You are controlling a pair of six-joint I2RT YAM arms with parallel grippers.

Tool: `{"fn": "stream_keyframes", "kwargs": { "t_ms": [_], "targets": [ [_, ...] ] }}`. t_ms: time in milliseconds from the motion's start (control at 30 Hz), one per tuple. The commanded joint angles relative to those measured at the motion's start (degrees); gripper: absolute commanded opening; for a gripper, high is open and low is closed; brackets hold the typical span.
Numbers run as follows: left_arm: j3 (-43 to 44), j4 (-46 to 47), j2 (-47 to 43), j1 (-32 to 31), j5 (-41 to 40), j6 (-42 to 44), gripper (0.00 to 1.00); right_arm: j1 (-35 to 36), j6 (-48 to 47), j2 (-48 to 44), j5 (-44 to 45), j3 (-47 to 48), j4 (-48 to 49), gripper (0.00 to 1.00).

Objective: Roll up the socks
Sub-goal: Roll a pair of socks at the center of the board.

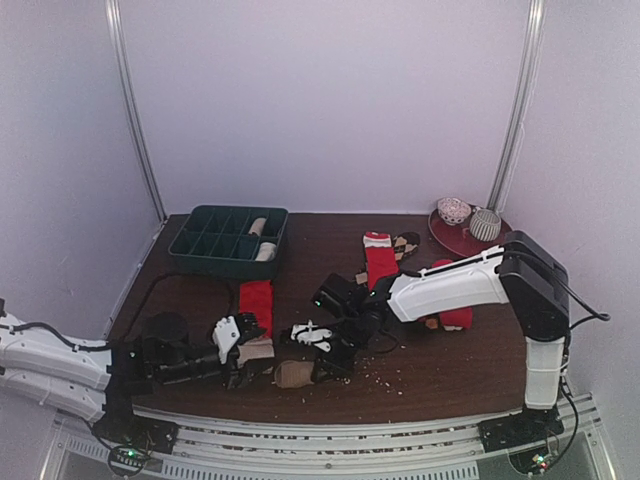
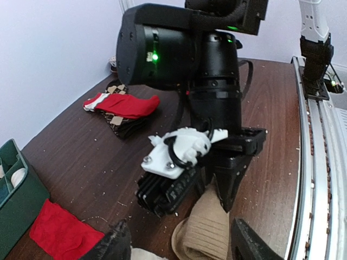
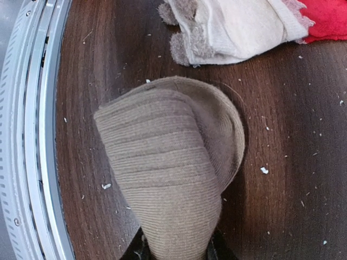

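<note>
Top view, tan sock (image 1: 293, 373): folded near the front edge of the table (image 1: 450, 380), between the two arms.
Top view, right gripper (image 1: 320, 360): low, at the sock; left gripper (image 1: 248, 345) just beside.
Left wrist view, left gripper (image 2: 179, 250): jaws apart, tan sock (image 2: 203, 230) between them, not yet pinched.
Right wrist view, right gripper (image 3: 176, 252): narrow, clamped on the tan sock (image 3: 168, 173); a red sock (image 3: 325, 16) lies beyond.
Advice: I think the left should close squarely on the roll while the right keeps the fabric tight, so no layer slips.

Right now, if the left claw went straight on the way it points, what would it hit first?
The tan sock, just ahead of the left gripper; then, likely, the right gripper pinching it.
</note>
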Motion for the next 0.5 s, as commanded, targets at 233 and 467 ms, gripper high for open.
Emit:
{"fn": "stream_keyframes", "kwargs": {
  "t_ms": [233, 467],
  "targets": [
    [-5.2, 2.5, -1.3, -3.4, 1.7, -2.9, 0.65, -2.7, 4.7, 9.7, 1.4, -2.5, -19.8, 0.22],
    [0.7, 1.5, 9.4, -5.9, -2.7, 5.1, 0.71, -3.3, 6.2, 11.0, 2.6, -2.6, -20.8, 0.22]
  ]
}}
